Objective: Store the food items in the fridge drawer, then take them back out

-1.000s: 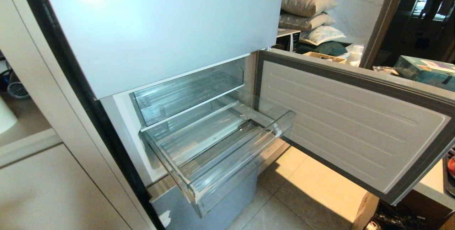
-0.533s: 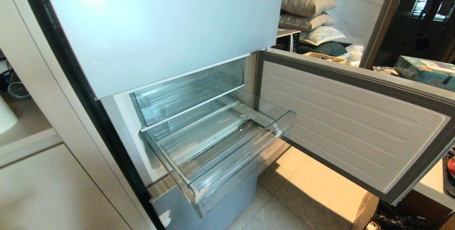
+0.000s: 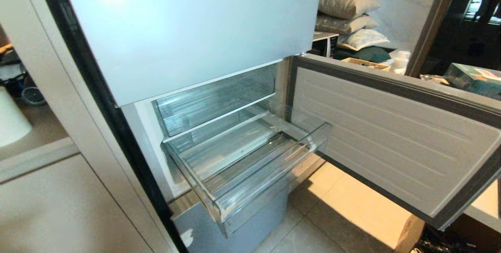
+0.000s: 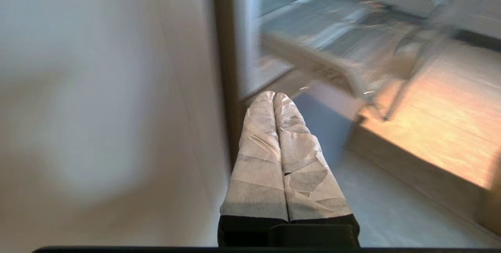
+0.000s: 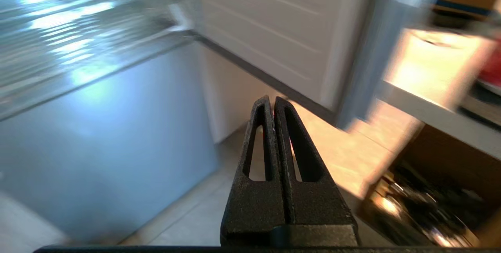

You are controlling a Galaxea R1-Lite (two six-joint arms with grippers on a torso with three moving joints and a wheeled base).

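Fridge drawer (image 3: 250, 174) stands pulled out and empty — no fruit shows — lying up and leftward of the right claw (image 5: 273, 102), pressed together like the left claw (image 4: 273, 97).

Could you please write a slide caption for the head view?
Clear fridge drawer pulled out and empty beside the open door; no fruit or gripper in view.

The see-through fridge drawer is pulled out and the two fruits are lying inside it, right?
Not quite. The fridge drawer is pulled out, but it is empty: no fruit lies inside it. The head view looks down into it at a slant and shows only bare clear plastic.
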